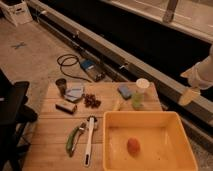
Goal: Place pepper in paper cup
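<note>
Camera view: tub [160,131] holds orange [133,145]; gripper [188,96] far right.

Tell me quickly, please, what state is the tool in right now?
The tool: open, holding nothing, hanging to the right of the table; the pepper lies on the table.

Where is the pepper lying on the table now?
In the camera view the pepper lies at the front left of the table, just left of the white-handled utensil. The gripper hangs far off, beyond the right edge.
</note>
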